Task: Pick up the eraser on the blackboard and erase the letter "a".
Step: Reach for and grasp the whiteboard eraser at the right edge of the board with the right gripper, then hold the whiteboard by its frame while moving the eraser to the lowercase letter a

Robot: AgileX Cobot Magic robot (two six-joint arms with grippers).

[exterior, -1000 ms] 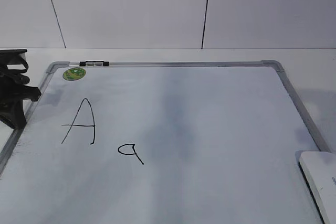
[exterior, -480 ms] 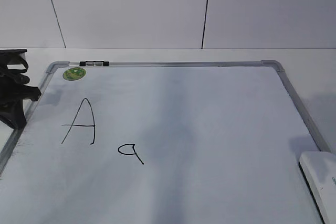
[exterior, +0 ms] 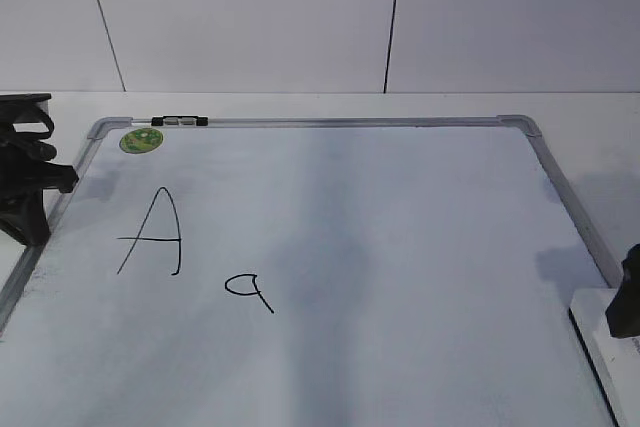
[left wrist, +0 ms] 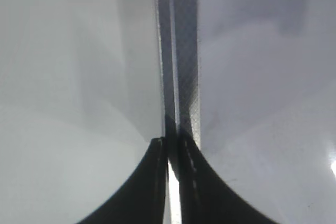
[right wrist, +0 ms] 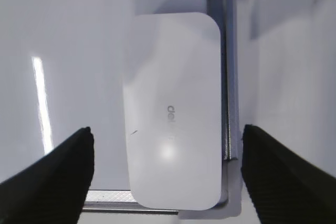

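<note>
The blackboard (exterior: 400, 247) is a white smudged board with a silver-grey frame. The small letter "a" (exterior: 249, 291) is at the lower left of its middle, right of a capital "A" (exterior: 152, 232). The white eraser (exterior: 612, 362) lies at the board's near right corner. In the right wrist view the eraser (right wrist: 173, 108) lies lengthwise against the frame (right wrist: 229, 77). My right gripper (right wrist: 167, 132) is open above it, one finger on each side, not touching; it shows at the exterior view's right edge (exterior: 626, 297). My left gripper (left wrist: 170, 145) is shut and empty over the board's left frame (left wrist: 181, 66).
A round green sticker (exterior: 141, 140) and a small black-and-silver clip (exterior: 180, 121) sit at the board's far left corner. My left arm (exterior: 25, 187) rests at the board's left edge. A white panelled wall stands behind the table.
My right gripper has come into the exterior view at the right edge, above the eraser, and its shadow has grown on the board. The left arm has not moved.
</note>
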